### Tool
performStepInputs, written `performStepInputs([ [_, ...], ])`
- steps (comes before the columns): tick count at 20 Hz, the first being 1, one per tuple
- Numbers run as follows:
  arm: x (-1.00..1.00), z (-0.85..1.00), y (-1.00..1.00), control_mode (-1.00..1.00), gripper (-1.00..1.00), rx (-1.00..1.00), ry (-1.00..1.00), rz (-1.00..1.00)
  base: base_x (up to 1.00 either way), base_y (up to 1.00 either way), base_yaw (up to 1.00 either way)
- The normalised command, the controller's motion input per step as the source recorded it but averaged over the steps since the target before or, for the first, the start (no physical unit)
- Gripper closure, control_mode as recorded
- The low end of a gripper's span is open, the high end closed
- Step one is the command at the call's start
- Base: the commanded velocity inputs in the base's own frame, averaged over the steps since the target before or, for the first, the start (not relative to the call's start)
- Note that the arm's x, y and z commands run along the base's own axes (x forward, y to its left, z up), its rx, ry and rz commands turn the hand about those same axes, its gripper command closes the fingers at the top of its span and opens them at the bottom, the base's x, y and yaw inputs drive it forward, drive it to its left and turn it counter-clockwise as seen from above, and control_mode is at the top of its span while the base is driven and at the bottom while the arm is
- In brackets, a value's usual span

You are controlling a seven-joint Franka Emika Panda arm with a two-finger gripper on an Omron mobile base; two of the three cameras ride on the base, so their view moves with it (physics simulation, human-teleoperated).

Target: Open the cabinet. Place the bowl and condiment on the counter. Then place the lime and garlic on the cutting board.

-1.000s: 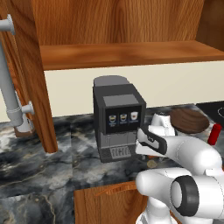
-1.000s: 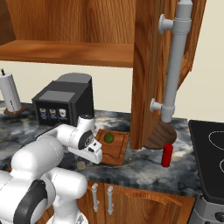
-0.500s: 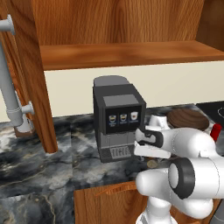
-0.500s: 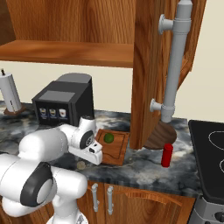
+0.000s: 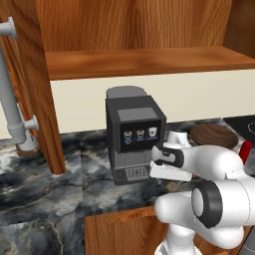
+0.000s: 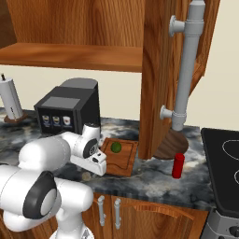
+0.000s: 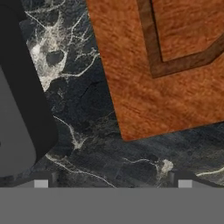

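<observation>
Your tool (image 6: 99, 164) hangs with its jaws wide and empty, low over the surface (image 6: 154, 179) at the cutting board (image 6: 127, 164)'s near left corner. Over the last second only the arm's elbow has swung; the tool has hardly shifted and nothing else has moved. The cabinet (image 6: 154, 70) is open. The bowl (image 6: 170, 144) and condiment (image 6: 178, 165) stand on the surface, right of the board, and the lime (image 6: 115, 147) sits on the board. The garlic (image 6: 86, 176) lies on the surface near the front edge, just on the near side of the tool, so it looks like your last pick.
</observation>
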Motion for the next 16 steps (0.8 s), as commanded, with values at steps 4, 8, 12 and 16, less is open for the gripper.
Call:
performStepInputs([
  [4, -0.38, -0.19, 0.21, -1.0, -1.0, 0.0, 0.0, 0.0, 0.0, 0.0, 0.0],
  [8, -0.38, -0.2, 0.14, -1.0, -1.0, 0.0, 0.0, 0.0, 0.0, 0.0, 0.0],
  [12, -0.42, -0.21, 0.08, -1.0, -1.0, 0.0, 0.0, 0.0, 0.0, 0.0, 0.0],
  [16, -0.43, -0.21, 0.03, -1.0, -1.0, 0.0, 0.0, 0.0, 0.0, 0.0, 0.0],
])
